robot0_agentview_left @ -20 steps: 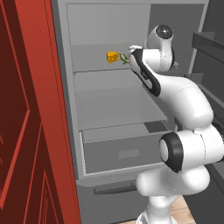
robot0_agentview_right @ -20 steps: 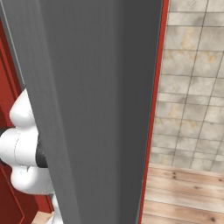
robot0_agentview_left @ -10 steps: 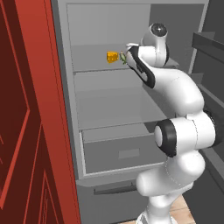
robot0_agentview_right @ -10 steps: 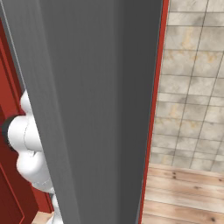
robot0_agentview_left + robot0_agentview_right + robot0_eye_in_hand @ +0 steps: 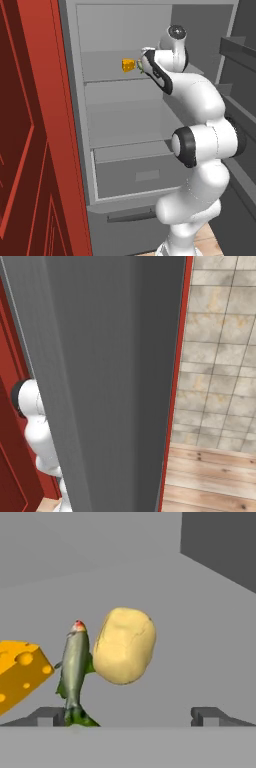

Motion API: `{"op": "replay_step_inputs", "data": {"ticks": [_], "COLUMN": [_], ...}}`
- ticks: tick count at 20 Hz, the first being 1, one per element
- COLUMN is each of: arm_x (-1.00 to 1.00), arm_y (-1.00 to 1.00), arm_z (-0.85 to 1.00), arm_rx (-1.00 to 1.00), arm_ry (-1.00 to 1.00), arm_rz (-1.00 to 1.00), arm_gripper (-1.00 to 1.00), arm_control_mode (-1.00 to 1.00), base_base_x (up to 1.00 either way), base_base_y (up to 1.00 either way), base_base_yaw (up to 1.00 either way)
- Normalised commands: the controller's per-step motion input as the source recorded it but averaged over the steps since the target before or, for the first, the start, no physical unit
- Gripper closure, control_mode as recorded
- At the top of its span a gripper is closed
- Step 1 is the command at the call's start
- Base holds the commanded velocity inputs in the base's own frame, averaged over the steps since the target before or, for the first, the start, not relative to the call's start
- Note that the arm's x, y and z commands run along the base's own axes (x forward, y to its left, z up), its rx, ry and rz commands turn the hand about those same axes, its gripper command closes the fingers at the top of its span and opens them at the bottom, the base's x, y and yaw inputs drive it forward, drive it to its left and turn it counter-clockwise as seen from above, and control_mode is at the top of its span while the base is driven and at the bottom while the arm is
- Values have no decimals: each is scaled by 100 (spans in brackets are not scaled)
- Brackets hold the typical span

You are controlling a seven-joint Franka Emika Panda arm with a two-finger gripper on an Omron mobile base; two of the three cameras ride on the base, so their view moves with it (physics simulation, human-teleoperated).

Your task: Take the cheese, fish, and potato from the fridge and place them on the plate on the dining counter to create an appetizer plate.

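Grey shelving fills the tall grey fridge (image 5: 125,115), which stands open between red panels, and the white arm reaches up and into its upper shelf. All three foods sit together on that shelf, as the hand view shows: the small orange-yellow cheese wedge with holes (image 5: 20,669) at the left, the slim green-grey fish (image 5: 75,667) standing nearly on end in the middle, and the rounded pale yellow-tan potato (image 5: 124,646) on the right, its side touching or nearly touching the fish. From the left base view the cheese (image 5: 129,65) shows just beside the hand, near the shelf's front edge.

The two-finger gripper (image 5: 129,714) has its jaws spread fully apart and holds nothing. Its tips sit low in the hand view, the left one close beside the fish's tail, the right one well clear, so the potato lies roughly between them. That wide spread suits the potato, the bulkiest of the three. Crowding looks like the risk: closing here could nudge the fish. Nothing has left the shelf yet.
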Motion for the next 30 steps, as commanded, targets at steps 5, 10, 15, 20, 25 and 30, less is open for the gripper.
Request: {"op": "replay_step_inputs", "data": {"ticks": [5,10,15,20,25,30], "arm_x": [36,35,25,16,11,4], "arm_y": [-1,-3,-4,-1,0,0], "arm_z": [0,0,0,-8,-21,-24], "arm_rx": [0,0,0,0,0,0], "arm_ry": [0,0,0,0,0,0], "arm_rz": [0,0,0,-1,-2,-2], "arm_gripper": [-100,-100,-100,-100,-100,-100], "arm_control_mode": [-100,-100,-100,-100,-100,-100], "base_base_x": [0,0,0,0,0,0], "base_base_y": [0,0,0,0,0,0], "base_base_yaw": [0,0,0,0,0,0]}}
